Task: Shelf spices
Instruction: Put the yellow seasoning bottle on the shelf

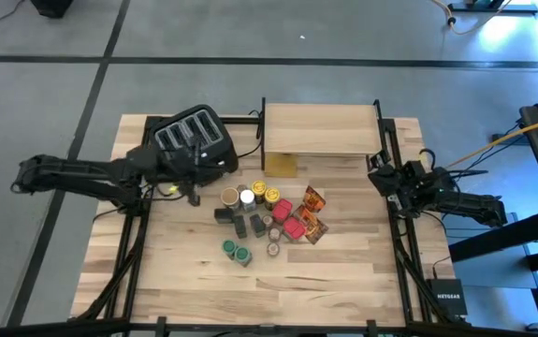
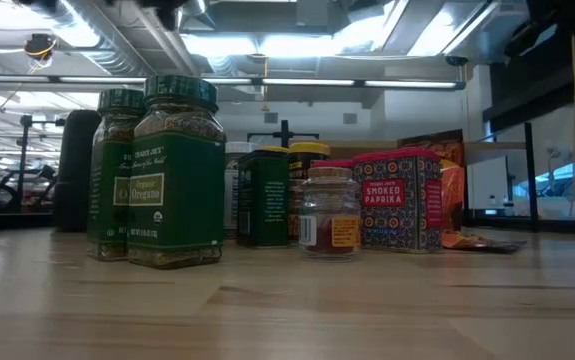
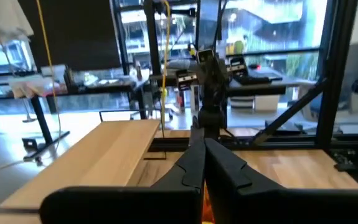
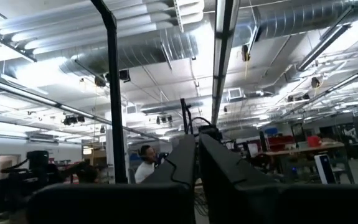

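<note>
Right, I've got both claws clenched on nothing, left claw [image 1: 192, 195] beside the toaster [image 1: 194, 139], right claw [image 1: 382, 174] off the shelf [image 1: 320, 128] end, spices [image 1: 267, 217] clustered on the tabletop [image 1: 343, 267] between them, presumably staged for easy picking.

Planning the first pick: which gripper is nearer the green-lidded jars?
Left. The left gripper sits just beside the toaster, nearer the green-lidded jars; the right gripper waits at the table's right edge.
</note>
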Robot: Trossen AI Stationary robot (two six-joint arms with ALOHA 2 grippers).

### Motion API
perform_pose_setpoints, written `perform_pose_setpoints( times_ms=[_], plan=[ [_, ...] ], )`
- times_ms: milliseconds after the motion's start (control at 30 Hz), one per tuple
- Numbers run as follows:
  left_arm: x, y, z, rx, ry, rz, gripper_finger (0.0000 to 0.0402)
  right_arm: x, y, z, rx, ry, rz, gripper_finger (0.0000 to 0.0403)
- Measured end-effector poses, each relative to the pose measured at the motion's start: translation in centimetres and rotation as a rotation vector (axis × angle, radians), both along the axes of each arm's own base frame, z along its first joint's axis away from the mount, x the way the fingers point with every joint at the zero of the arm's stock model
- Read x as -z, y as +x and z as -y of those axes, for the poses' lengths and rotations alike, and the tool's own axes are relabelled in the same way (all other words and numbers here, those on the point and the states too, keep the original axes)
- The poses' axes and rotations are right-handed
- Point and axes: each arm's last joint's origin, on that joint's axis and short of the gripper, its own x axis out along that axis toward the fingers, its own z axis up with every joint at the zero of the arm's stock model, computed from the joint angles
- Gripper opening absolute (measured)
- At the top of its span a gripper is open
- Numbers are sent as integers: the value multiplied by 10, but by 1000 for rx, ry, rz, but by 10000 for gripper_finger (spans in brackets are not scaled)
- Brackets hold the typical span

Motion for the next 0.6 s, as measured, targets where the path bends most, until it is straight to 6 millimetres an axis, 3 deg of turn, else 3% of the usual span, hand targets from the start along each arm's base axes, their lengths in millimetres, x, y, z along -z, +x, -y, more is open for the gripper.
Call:
perform_pose_setpoints(
  times_ms=[433,600],
  plan=[
    [-49,78,-3,1,4,-241,1,-7,-2,0,48,-63,22,26],
    [-62,100,-4,10,120,-243,1,-4,0,0,58,-88,-20,26]
  ],
)
